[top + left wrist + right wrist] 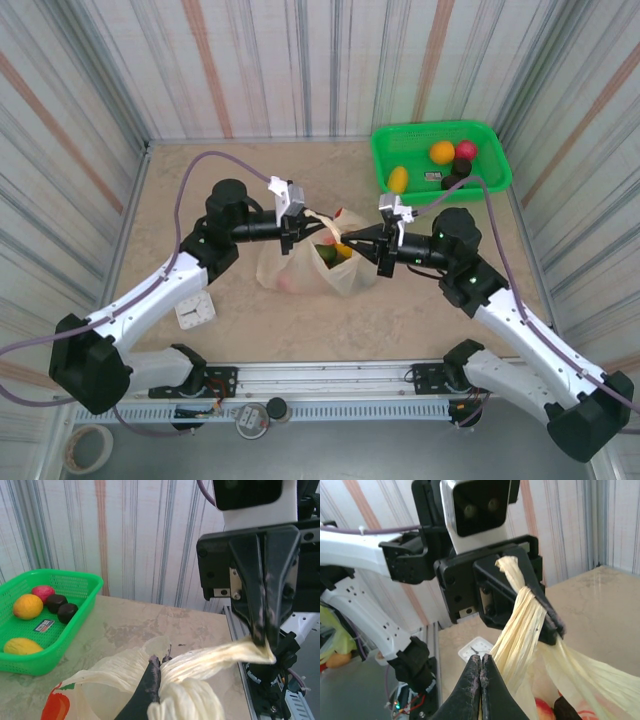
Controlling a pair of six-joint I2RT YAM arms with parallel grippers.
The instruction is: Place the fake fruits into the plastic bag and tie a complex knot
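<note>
White and square, one small timer [195,310] lies at the table's left, its face too small to read. The left gripper [155,661] is pinched tight on a ribbed cream handle strip [210,661] of the single plastic bag [300,272], which slumps mid-table. Thin crinkled film hides most of its load; green and yellow fake fruits [335,252] show at the mouth, count unclear. The right gripper [481,666] is clamped on the same stretched strip. Far right, one rigid green mesh basket [75,632] holds five glossy fruits: yellow, orange, pink-red and two dark.
</note>
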